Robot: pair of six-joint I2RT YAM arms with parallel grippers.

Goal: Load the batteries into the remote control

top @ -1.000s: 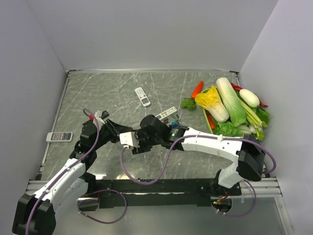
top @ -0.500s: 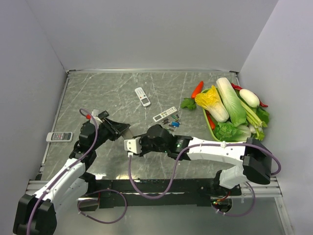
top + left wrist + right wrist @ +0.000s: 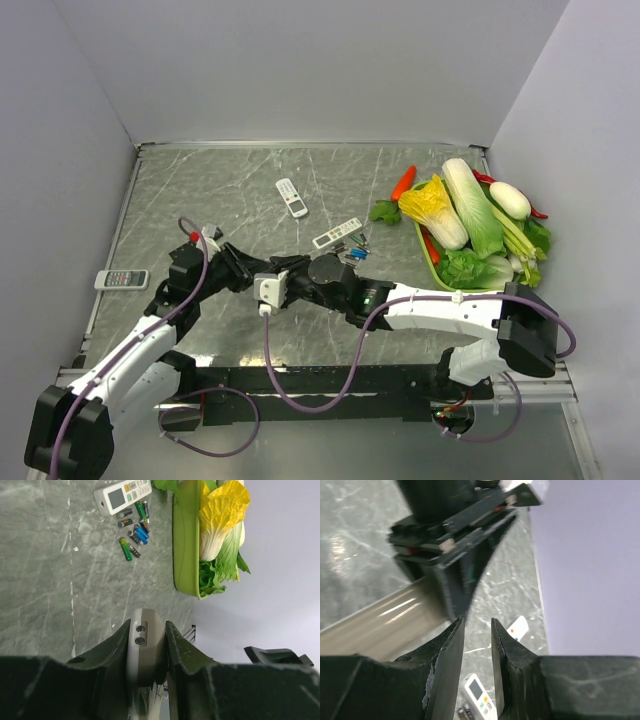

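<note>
The remote control (image 3: pixel 145 645) stands edge-on between the jaws of my left gripper (image 3: pixel 145 626), which is shut on it; its grey-beige shell shows two small holes at the tip. In the right wrist view its beige side (image 3: pixel 375 625) lies just left of my right gripper (image 3: pixel 477 622). That gripper's jaws stand a narrow gap apart with nothing between them. In the top view the left gripper (image 3: pixel 243 268) and the right gripper (image 3: pixel 284 268) meet tip to tip, and the held remote is mostly hidden there. The batteries (image 3: pixel 352 251) lie loose on the table (image 3: pixel 134 535).
A longer white remote (image 3: pixel 337 232) lies beside the batteries. A small white remote (image 3: pixel 292 197) is farther back and another remote (image 3: pixel 121 279) sits by the left wall. A green tray (image 3: pixel 424 250) of vegetables fills the right side, with a carrot (image 3: pixel 403 182) next to it.
My right gripper's jaws have narrowed. The right arm drew back toward the near edge, then came up against the left gripper again. The left gripper kept its hold on the remote.
</note>
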